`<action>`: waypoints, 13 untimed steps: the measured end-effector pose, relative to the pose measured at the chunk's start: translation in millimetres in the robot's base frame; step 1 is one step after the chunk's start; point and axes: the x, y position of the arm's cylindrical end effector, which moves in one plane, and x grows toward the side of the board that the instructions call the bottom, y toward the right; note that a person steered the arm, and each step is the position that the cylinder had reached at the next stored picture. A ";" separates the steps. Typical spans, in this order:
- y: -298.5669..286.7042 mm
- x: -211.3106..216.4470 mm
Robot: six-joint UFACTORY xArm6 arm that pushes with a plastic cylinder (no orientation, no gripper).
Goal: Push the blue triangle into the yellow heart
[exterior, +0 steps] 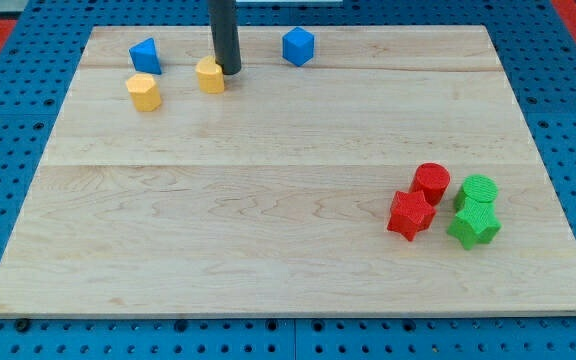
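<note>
The blue triangle lies near the view's top left of the wooden board. Two yellow blocks are close by: one to the triangle's right and one just below the triangle. I cannot tell for sure which of them is the heart. My tip stands at the right edge of the right yellow block, touching or nearly touching it. The tip is well to the right of the blue triangle.
A blue cube sits at the view's top, right of the rod. At the lower right, a red cylinder, a red star, a green cylinder and a green star cluster together.
</note>
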 end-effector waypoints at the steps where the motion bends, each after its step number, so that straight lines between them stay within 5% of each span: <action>1: -18.0 -22.5; 4: -110.7 -82.9; 5: -134.5 -76.6; 8: -84.2 -17.8; 11: -137.0 14.9; 13: -104.0 14.0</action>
